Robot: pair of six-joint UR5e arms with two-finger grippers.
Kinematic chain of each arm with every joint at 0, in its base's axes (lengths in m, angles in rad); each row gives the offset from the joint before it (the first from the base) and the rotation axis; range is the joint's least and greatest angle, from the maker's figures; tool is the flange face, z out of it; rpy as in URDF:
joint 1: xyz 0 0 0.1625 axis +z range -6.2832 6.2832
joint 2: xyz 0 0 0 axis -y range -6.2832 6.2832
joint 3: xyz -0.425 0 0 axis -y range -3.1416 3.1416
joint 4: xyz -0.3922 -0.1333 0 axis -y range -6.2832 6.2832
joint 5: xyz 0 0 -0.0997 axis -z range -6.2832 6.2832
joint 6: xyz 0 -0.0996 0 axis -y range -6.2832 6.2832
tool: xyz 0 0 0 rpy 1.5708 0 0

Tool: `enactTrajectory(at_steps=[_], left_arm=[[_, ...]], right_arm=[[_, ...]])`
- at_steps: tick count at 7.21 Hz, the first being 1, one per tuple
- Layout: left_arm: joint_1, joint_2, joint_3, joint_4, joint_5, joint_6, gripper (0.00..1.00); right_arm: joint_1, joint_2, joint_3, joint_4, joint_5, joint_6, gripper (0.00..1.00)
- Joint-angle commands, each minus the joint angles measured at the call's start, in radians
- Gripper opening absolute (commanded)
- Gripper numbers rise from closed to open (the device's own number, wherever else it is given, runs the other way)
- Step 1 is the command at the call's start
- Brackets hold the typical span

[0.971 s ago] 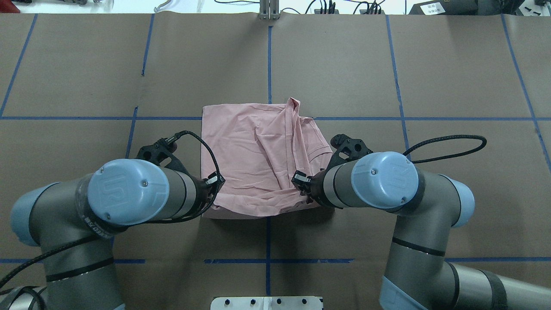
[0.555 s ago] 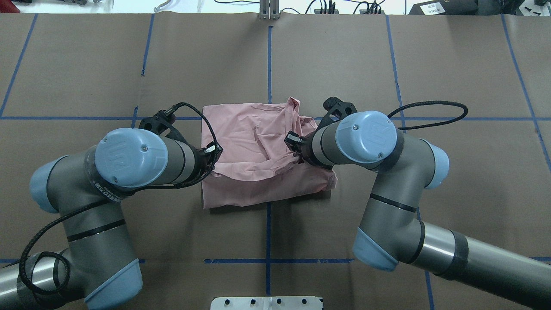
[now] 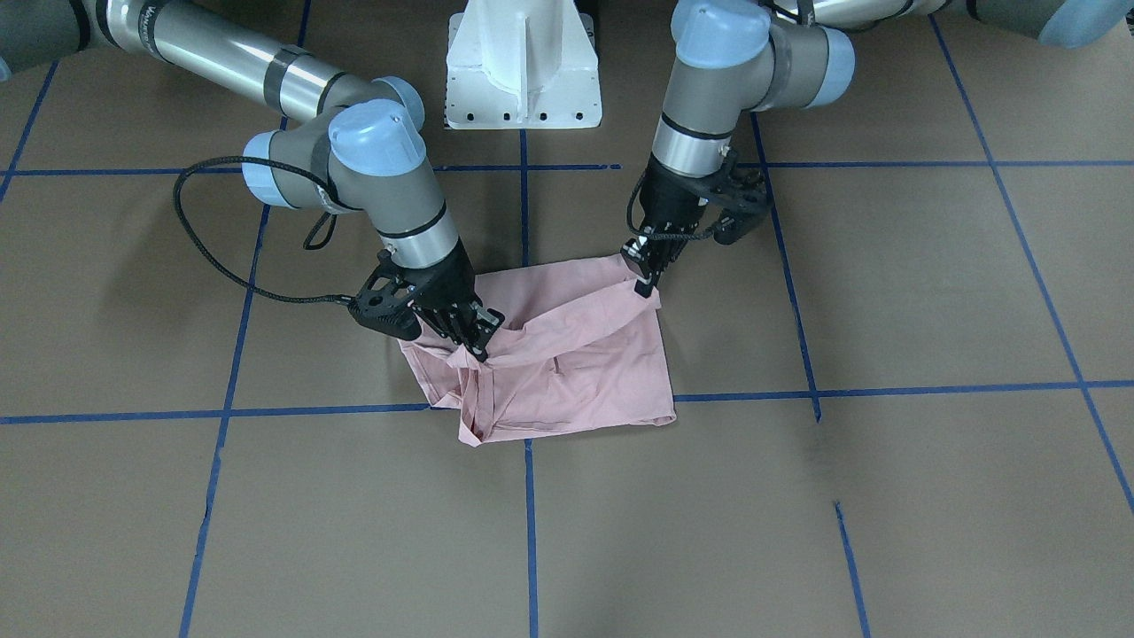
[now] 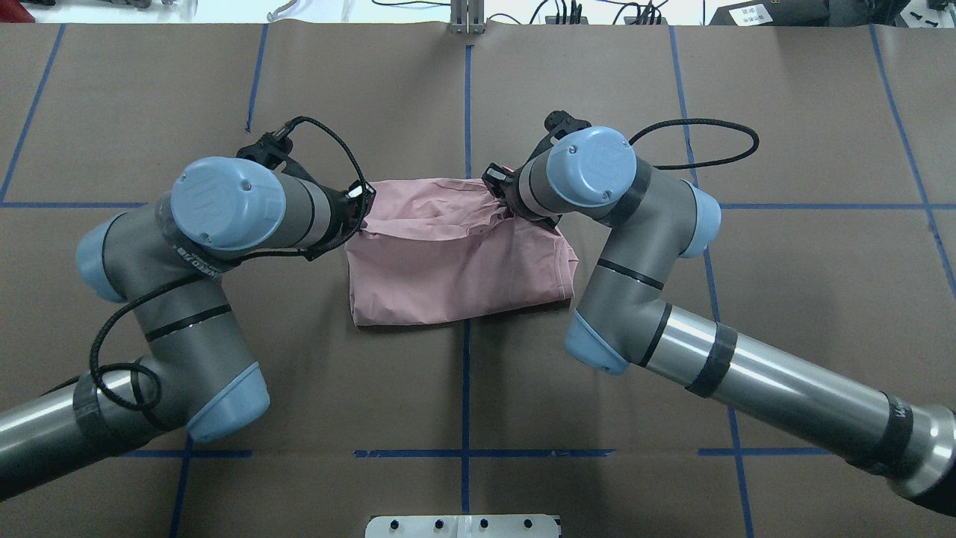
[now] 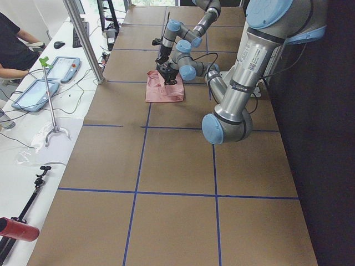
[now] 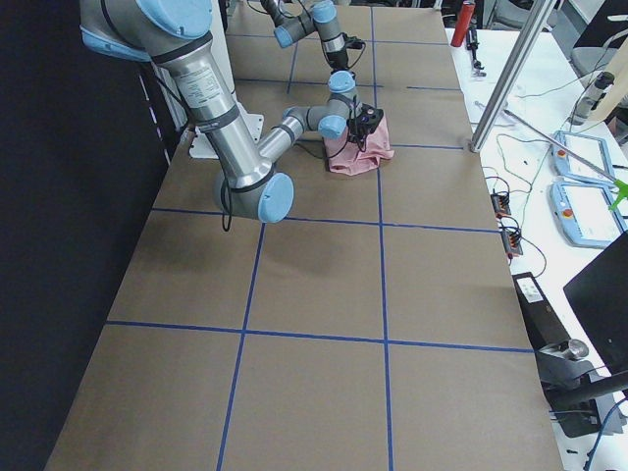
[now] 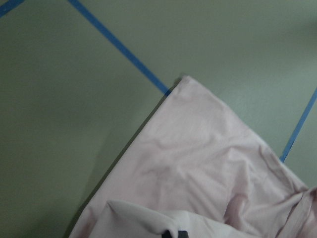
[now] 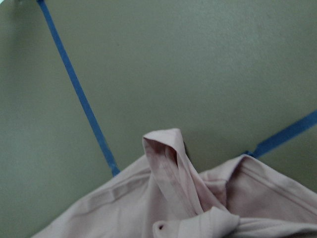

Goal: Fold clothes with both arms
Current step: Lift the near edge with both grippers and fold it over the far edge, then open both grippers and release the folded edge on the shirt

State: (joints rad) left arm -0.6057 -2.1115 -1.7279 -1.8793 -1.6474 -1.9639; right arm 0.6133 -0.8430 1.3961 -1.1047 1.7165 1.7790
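The pale pink T-shirt lies mid-table, doubled over; no print shows. It also shows in the front view. My left gripper is shut on the shirt's lifted edge at its left end, which is on the right in the front view. My right gripper is shut on the same edge at the other end. Both hold the edge above the shirt, short of its far side. The left wrist view shows pink cloth over the table. The right wrist view shows a bunched fold.
Brown table cover with blue tape grid lines. The white pedestal base is at the robot's side. A metal post stands at the far edge. An operators' bench with tablets runs beyond it.
Both grippers moved away from the robot toward the table's far side, carrying the shirt's near edge over the rest. The shirt now covers about three quarters of its earlier depth.
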Motion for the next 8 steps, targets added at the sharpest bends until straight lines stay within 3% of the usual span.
enactTrajectory(at_steps=[1,2,4,6,8], left_arm=[[-0.106,-0.092,0.262,-0.182,-0.029,0.099,0.99],[-0.164,-0.096,0.269,-0.181,-0.072,0.152,1.00],[-0.232,-0.093,0.274,-0.181,-0.140,0.249,1.00],[-0.235,-0.085,0.274,-0.178,-0.158,0.278,1.00],[-0.282,-0.082,0.269,-0.172,-0.257,0.360,1.00]], right_arm=[[0.069,0.097,-0.167,0.011,0.002,0.000,0.00],[0.112,0.134,-0.230,0.014,0.003,-0.015,0.99],[0.170,0.192,-0.351,0.061,0.006,-0.032,1.00],[0.204,0.193,-0.361,0.068,0.020,-0.081,1.00],[0.287,0.173,-0.359,0.059,0.110,-0.297,1.00]])
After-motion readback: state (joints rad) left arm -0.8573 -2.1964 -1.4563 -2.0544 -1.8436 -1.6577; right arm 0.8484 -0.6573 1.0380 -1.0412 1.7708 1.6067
